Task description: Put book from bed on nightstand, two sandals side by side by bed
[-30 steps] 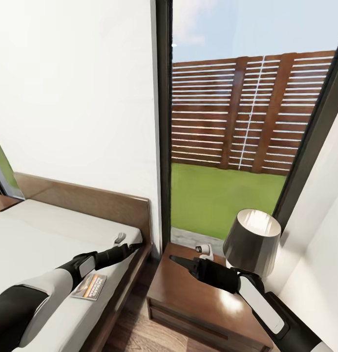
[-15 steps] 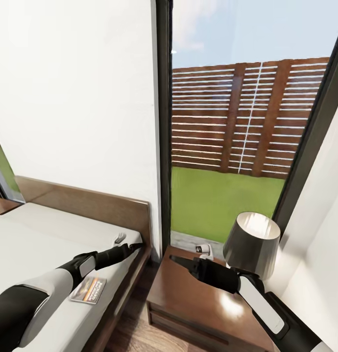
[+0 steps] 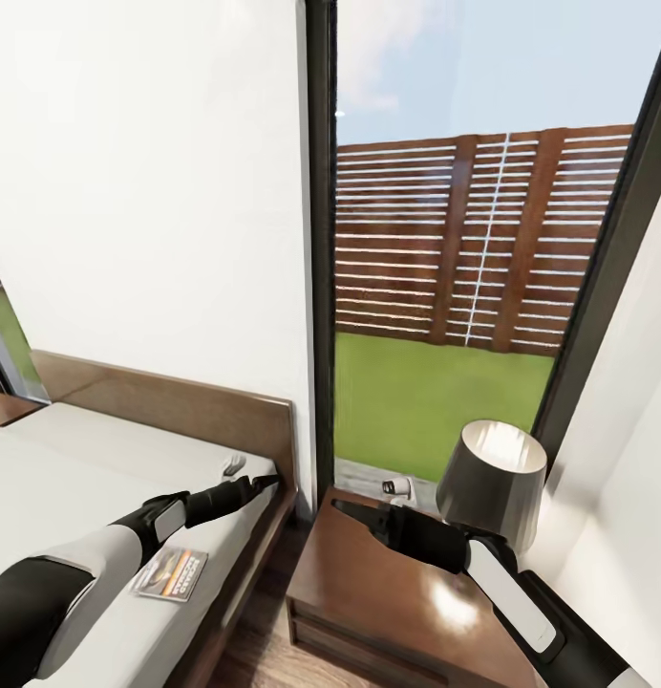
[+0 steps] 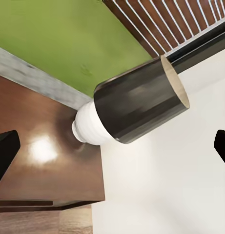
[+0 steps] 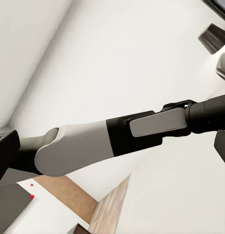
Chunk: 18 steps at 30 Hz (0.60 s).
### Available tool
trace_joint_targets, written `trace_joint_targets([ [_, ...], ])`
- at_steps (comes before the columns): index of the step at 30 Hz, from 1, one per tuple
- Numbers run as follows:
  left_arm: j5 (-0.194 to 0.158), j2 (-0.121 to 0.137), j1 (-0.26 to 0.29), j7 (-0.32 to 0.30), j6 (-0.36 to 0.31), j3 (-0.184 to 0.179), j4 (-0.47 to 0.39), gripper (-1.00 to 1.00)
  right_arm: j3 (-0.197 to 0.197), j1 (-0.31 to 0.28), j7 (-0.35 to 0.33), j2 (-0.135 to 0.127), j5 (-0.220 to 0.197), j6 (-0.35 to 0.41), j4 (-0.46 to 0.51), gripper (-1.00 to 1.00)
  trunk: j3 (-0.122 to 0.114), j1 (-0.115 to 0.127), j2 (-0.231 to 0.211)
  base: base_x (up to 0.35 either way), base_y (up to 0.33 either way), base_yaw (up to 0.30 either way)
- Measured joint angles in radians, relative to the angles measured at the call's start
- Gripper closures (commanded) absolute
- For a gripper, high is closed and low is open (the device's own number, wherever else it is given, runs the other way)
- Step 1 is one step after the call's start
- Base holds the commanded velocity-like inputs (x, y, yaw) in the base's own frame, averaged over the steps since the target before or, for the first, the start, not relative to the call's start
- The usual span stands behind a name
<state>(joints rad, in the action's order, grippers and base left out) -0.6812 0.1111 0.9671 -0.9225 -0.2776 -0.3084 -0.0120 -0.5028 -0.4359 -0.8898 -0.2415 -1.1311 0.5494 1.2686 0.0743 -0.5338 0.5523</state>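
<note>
Your book (image 3: 171, 573) lies on the bed (image 3: 53, 468) at lower left, beside your left arm. Both grippers, left (image 3: 264, 481) and right (image 3: 345, 506), have fingers spread apart; the right hovers over the nightstand (image 3: 388, 602).

Pretty bright scene overall, we've got daylight pouring in through the tall window (image 3: 445, 287) and the white wall (image 3: 149, 191) comes out evenly lit, almost flat. There's a soft glare spot on the glossy nightstand (image 3: 445, 597) top, and we see it in the left wrist view too. Shadows are faint. Straight lines lean toward the edges of the head view, and textures look a bit soft.
</note>
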Motion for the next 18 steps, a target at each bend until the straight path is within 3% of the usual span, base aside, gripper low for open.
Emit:
trace_joint_targets([
  [18,0.000,-0.001,0.000,0.001,0.000,0.000,0.000,-1.00,0.001,0.000,0.000,0.000,0.000,0.000,0.000,-1.00,-0.029,0.000,0.000,0.000,0.000,0.000],
])
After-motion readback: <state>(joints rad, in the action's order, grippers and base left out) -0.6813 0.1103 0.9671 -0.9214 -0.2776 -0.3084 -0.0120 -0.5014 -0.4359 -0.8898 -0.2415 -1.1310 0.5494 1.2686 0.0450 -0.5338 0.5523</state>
